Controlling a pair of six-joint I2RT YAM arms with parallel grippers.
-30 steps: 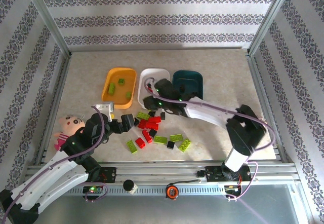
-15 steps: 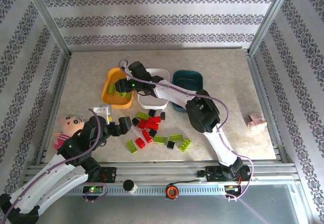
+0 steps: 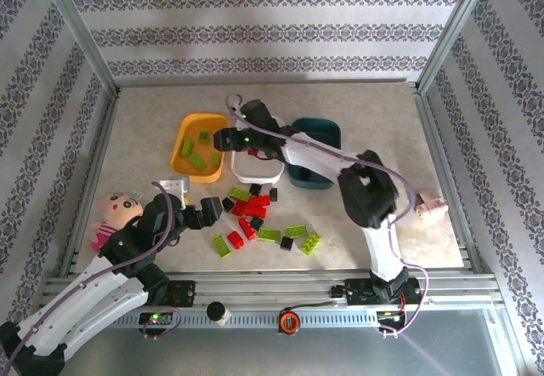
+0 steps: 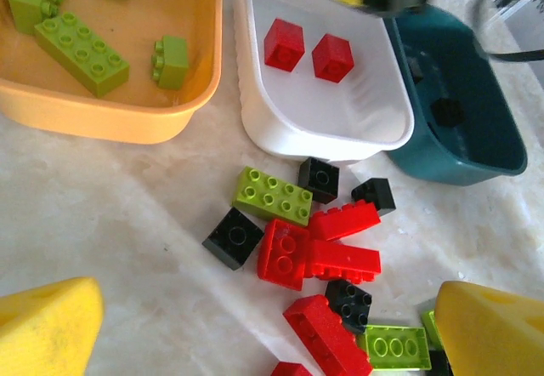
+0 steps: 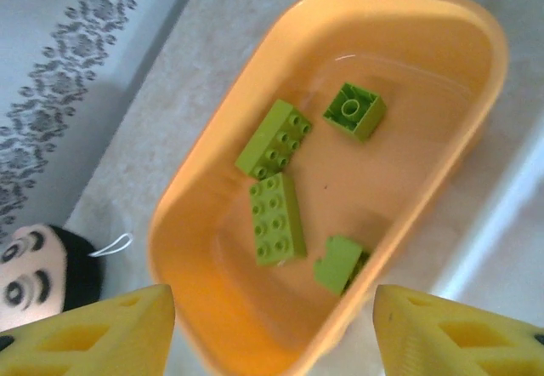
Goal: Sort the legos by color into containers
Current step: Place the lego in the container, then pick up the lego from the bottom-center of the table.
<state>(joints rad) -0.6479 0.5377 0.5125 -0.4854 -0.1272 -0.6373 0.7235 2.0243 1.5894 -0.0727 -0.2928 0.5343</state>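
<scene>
The left pincer (image 4: 268,329) hangs spread and empty, loose bricks (image 4: 327,244) heaped just ahead of it, a green brick (image 4: 274,196) lying crosswise; this arm is the nearer. Beyond, the orange tray (image 4: 127,125) holds four green, the white tray (image 4: 255,112) two red, the teal tray (image 4: 476,150) black. The right pincer (image 5: 272,308), also spread, hovers over the orange tray.

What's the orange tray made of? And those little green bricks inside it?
The orange tray looks like smooth, glossy plastic: light glints off its floor and its rim is rounded. The green bricks look like hard moulded plastic, with crisp studs and a slight sheen.
</scene>
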